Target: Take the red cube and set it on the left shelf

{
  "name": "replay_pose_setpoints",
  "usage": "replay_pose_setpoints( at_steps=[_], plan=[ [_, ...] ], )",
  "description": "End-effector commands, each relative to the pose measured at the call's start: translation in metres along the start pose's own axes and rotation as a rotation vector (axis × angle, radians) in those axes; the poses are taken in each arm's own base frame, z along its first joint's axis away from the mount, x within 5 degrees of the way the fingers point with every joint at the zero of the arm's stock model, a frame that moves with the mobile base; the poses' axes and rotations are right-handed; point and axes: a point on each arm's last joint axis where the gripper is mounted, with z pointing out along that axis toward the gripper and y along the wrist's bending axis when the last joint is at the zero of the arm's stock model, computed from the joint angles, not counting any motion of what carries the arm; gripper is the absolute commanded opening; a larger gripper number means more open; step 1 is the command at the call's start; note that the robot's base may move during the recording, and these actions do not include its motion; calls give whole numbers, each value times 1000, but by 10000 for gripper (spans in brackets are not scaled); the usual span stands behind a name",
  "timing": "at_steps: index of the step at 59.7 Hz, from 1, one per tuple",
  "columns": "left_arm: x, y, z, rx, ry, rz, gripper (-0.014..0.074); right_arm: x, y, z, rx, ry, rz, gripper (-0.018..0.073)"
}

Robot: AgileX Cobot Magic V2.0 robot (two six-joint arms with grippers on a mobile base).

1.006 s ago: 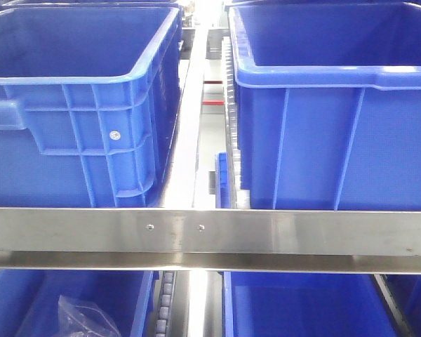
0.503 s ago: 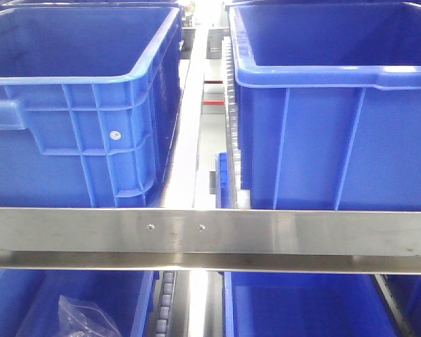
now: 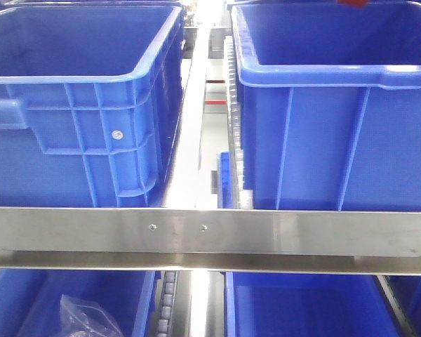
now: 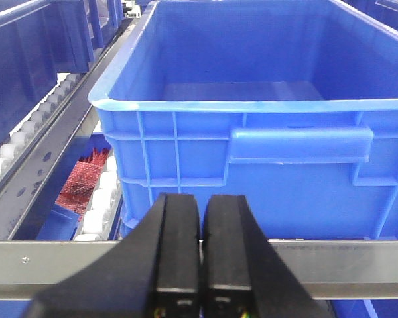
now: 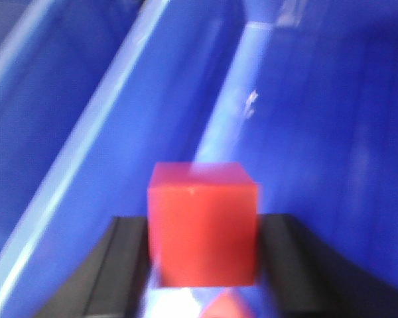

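Note:
The red cube (image 5: 202,222) sits between the two black fingers of my right gripper (image 5: 203,226), which is shut on it over the floor of a blue bin (image 5: 305,132). A red sliver (image 3: 351,3) shows at the top edge of the front view, above the right blue bin (image 3: 323,140). The left part of the shelf holds the left blue bin (image 3: 77,105). My left gripper (image 4: 200,202) is shut with nothing in it, low in front of the steel shelf rail (image 4: 358,265) and a blue bin (image 4: 265,132).
A steel crossbar (image 3: 302,232) runs across the shelf front. Below it are more blue bins, one holding a clear plastic bag (image 3: 88,316). White rollers (image 4: 16,142) and a red mesh item (image 4: 86,182) lie left of the bin. Another red shape (image 5: 229,308) shows under the cube.
A red sliver has come into the top edge of the front view above the right bin. The view itself has shifted slightly.

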Motion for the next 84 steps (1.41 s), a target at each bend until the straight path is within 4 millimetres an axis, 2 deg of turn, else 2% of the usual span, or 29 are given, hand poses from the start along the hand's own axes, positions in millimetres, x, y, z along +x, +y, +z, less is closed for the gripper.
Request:
replay_pose_setpoints(
  at_steps=[1, 9, 15, 21, 26, 30, 36, 73, 84],
  plan=[
    [-1, 0, 0, 9, -81, -4, 101, -29, -1, -11, 19, -152, -30, 628],
    [-1, 0, 0, 9, -81, -4, 101, -31, -2, -10, 20, -173, -30, 580],
    [-1, 0, 0, 9, -81, -4, 101, -32, -2, -10, 21, -183, -30, 496],
    [-1, 0, 0, 9, -81, -4, 101, -31, -2, -10, 20, -171, -30, 295],
    [-1, 0, 0, 9, -81, -4, 101, -28, -2, -10, 18, -145, -30, 26],
    [-1, 0, 0, 9, -81, -4, 101, -28, -1, -10, 17, -140, -29, 78],
    [-1, 0, 0, 9, -81, -4, 101, -29, 0, -10, 7, -149, -13, 45],
    [-1, 0, 0, 9, -81, -4, 101, -32, 0, -10, -2, -186, 19, 46],
    [-1, 0, 0, 9, -81, -4, 101, -31, -2, -15, 31, -191, -54, 46]
  ],
)
